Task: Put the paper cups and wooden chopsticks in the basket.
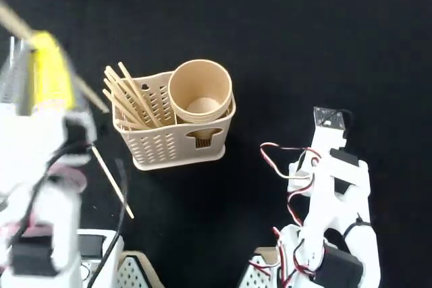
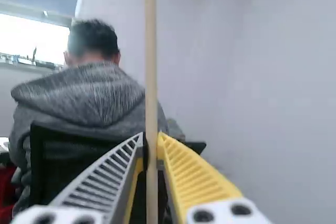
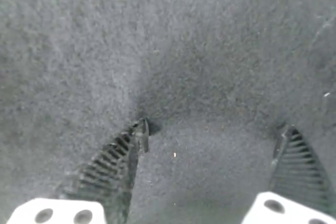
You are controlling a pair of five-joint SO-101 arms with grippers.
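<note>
Black desk [image 1: 304, 45] w/ basket [image 1: 177, 145] holding paper cup [image 1: 200, 89] & bundled chopsticks [image 1: 128, 96], loose chopstick [image 1: 113, 183] flat just beside it; left pincer [image 2: 150, 156], up at desk's left, clamped mid-shaft on held chopstick [image 2: 150, 66] (light, stiff, smooth, prob. pivots if nipped off-centre), right pincer [image 3: 212, 129] spread apart over bare desk.

Materials and finishes.
Smooth pale wooden chopstick [image 2: 150, 66] between ridged plastic fingers [image 2: 184, 166] of left gripper [image 2: 150, 136]; matt, fuzzy black cloth [image 3: 157, 51] beneath right gripper [image 3: 214, 128].
</note>
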